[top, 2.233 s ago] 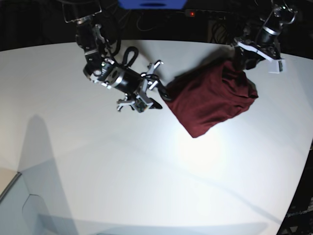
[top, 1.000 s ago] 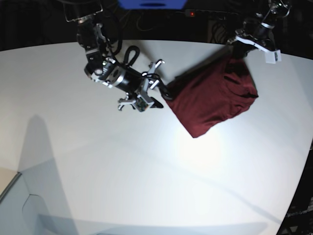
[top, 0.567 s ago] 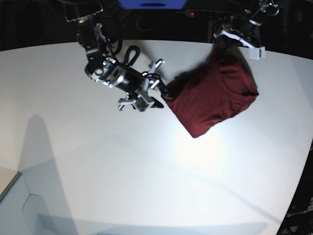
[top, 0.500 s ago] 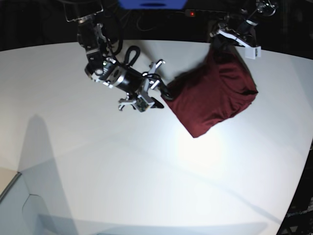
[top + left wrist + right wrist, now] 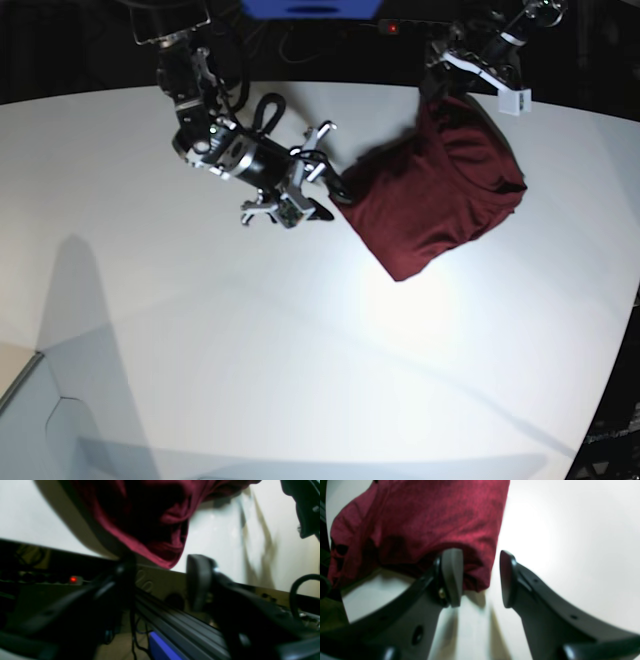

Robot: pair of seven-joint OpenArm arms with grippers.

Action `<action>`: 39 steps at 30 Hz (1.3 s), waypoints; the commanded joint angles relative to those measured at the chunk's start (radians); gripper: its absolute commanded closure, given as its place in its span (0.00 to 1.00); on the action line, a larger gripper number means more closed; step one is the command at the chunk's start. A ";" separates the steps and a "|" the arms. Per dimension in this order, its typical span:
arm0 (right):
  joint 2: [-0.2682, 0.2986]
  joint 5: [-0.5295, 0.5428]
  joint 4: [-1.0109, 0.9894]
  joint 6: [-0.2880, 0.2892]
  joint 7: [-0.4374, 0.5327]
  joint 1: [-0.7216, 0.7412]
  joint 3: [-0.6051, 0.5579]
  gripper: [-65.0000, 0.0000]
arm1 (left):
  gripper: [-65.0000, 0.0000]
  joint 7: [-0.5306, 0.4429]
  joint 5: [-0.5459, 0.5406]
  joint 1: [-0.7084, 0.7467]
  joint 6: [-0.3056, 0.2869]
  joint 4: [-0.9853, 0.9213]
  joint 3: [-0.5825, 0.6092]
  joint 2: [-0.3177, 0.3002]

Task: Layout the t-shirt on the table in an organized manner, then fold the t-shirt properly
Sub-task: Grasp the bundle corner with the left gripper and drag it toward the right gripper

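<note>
The white table (image 5: 250, 350) lies bare up front; beyond, the bunched maroon t-shirt (image 5: 435, 200) sits right of centre; the right gripper (image 5: 480, 577) gapes at its corner; the left gripper (image 5: 160, 580) stands spread, gripping nothing, before a dark rail (image 5: 175, 627).

free: table (image 5: 300, 380) front and left bare | blocked: t-shirt (image 5: 430, 200) heaped far right, right gripper (image 5: 318, 190) just beside it

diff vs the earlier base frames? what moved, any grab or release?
The left gripper swung leftward toward the table's far edge, dragging the t-shirt's top corner with it, and its jaws now stand apart, cloth just beyond them. The right gripper stayed open at the shirt's left edge; the shirt's lower part did not shift.
</note>
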 commanded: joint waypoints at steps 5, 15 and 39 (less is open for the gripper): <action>-0.004 0.018 0.021 0.007 0.028 0.010 -0.002 0.62 | 0.30 -0.005 -0.006 0.033 -0.002 0.090 -0.004 -0.004; -0.002 0.018 0.041 0.007 0.028 0.012 0.006 0.62 | 0.30 -0.005 -0.006 0.061 -0.002 0.207 -0.059 -0.004; 0.001 0.018 0.048 0.007 0.025 0.022 0.077 0.53 | 0.04 -0.016 0.002 -0.091 -0.002 0.035 -0.133 -0.032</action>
